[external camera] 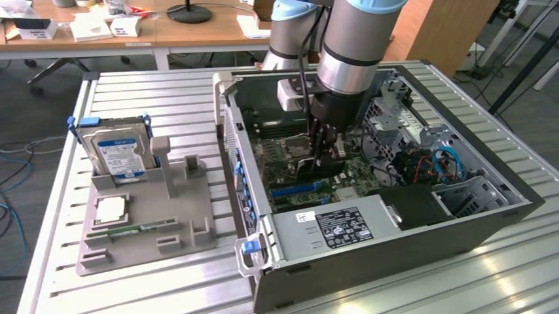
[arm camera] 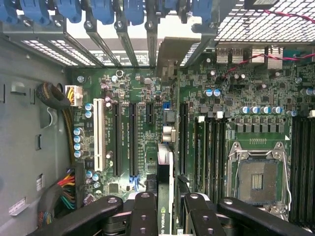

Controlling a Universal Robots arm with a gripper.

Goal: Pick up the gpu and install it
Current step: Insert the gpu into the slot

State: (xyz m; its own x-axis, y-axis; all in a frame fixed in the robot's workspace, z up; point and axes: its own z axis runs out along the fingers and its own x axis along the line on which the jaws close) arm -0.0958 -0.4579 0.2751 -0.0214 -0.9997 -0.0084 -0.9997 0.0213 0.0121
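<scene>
One arm (external camera: 349, 46) upright, reaching straight down into open PC case (external camera: 384, 261) on tabletop (external camera: 148, 98), ext. view, claw (external camera: 325, 154) clamped on gpu (external camera: 315, 170) just above mobo (external camera: 281, 169), wrist view, gpu edge-on btwn fingers (arm camera: 143, 216), over expansion slots (arm camera: 132, 137).

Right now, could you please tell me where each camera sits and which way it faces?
Exterior view: off the arm, raised above the table, looking obliquely down into the open computer case; the arm and the hand holding the gpu show.
Wrist view: on the wrist, looking along the hand down onto the motherboard; its fingers show, clamped on the gpu.
Shared: hand, gpu, motherboard, empty processor socket.
</scene>
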